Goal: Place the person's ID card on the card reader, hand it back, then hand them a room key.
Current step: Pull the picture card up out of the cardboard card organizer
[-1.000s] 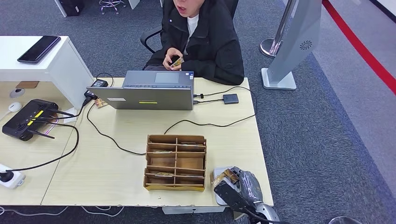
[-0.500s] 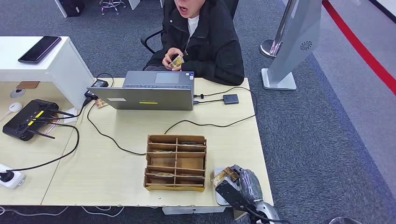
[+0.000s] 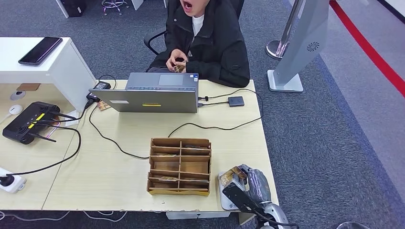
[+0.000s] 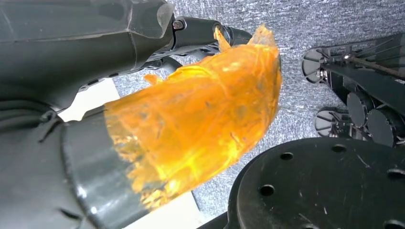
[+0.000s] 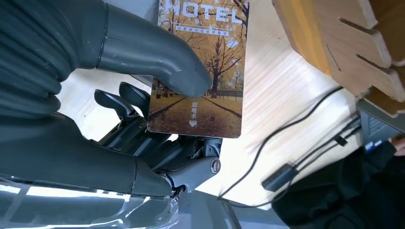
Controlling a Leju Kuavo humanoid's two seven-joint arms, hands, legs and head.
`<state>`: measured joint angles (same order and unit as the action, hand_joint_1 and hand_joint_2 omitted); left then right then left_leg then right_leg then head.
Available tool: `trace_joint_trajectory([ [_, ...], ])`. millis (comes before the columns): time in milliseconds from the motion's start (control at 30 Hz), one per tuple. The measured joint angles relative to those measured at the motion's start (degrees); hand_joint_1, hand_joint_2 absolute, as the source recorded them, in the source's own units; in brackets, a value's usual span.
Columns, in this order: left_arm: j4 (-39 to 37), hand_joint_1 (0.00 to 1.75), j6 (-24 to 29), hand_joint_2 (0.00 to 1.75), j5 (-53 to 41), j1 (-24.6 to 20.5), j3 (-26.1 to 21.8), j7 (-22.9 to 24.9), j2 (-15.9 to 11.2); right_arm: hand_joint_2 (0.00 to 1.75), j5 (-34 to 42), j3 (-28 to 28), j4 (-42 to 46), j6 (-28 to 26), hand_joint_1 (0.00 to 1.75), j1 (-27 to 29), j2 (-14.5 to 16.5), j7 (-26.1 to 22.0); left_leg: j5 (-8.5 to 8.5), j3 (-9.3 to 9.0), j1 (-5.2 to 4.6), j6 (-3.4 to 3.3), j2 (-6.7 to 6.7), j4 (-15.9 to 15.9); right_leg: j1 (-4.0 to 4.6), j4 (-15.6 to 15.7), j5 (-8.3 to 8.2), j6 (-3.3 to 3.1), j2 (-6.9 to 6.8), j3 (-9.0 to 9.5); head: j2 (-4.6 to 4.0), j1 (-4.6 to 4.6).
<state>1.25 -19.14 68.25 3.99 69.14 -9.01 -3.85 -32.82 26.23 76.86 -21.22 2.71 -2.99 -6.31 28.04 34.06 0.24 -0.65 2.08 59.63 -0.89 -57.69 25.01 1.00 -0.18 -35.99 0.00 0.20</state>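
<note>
Shifted slightly away from the desk's near edge since a second ago, the grey right hand (image 3: 252, 187) is seen pinching the autumn-tree printed hotel card (image 5: 200, 67) above the white card reader (image 3: 225, 193). For a sound read, the card is best laid flat and centred on the reader, then released gently. Whether the left hand (image 4: 86, 95) is open or closed cannot be told.

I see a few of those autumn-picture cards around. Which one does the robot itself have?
The card printed HOTEL, pinched under the right hand's thumb near the table's corner; the person holds another.
</note>
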Motion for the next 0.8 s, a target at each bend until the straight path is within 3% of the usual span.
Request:
trace_joint_trajectory([
  [800,0.0,0.0,-1.1,0.0,-8.2,0.7,-7.1,-1.1,-1.0,1.75,-4.2,-1.1,7.7,-2.9,1.75,-2.4,-1.6,-3.2,0.05,-0.01,0.0,0.05,0.0,0.0,0.0,0.0,0.04,-0.04,-0.01,-0.01,0.0,0.0],
])
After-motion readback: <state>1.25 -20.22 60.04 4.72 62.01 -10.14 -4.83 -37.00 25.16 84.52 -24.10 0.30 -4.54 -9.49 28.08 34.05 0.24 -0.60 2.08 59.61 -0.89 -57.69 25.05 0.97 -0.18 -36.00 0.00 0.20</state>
